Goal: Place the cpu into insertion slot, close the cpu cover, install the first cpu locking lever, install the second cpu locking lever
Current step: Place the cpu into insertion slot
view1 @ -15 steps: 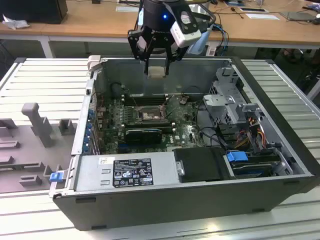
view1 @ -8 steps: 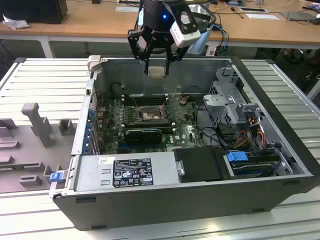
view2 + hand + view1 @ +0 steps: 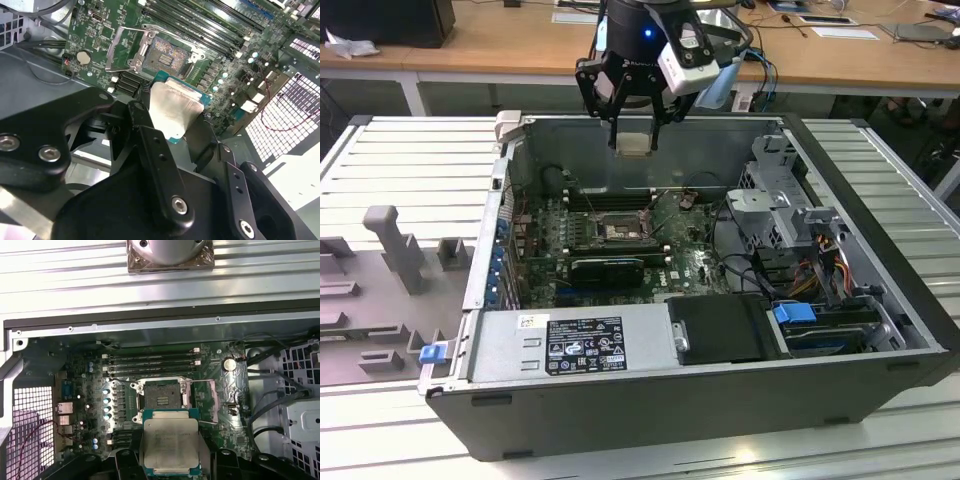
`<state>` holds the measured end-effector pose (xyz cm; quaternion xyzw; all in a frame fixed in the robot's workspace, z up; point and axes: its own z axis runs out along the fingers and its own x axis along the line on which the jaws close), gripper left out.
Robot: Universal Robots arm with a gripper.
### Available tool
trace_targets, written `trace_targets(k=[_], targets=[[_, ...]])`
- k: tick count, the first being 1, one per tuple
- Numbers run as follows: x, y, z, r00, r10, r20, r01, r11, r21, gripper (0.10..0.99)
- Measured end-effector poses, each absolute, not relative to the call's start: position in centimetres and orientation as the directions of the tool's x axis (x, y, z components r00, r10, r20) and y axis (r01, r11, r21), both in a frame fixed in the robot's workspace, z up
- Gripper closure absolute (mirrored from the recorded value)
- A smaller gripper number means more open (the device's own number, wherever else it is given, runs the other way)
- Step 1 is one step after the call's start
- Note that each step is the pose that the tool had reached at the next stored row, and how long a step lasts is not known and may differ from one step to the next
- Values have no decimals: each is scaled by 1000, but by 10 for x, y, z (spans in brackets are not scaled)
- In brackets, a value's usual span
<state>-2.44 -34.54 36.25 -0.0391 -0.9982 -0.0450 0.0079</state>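
cpu (image 3: 171, 440) pinched in claw (image 3: 634, 142), side edges hidden by it; insertion slot (image 3: 161, 395) uncovered.

A table of ribbed silver metal slats (image 3: 410, 160) spans the exterior view from the left edge to the right edge. A grey computer case (image 3: 700, 400) lies on it in the middle of the frame, open side up, reaching from the upper centre to the lower right. At the left edge, near the case, a flat grey plastic tray (image 3: 360, 320) rests on the slats, with an upright grey post (image 3: 390, 245) rising from it. Wooden desks (image 3: 500, 45) run along the top of the frame, with a dark box (image 3: 395, 18) at the upper left and papers (image 3: 840, 30) at the upper right.
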Motion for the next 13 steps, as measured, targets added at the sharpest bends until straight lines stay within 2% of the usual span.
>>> trace_targets(k=[13], targets=[[-24, -345, 362, -994, 106, 19, 107, 990, 89, 557]])
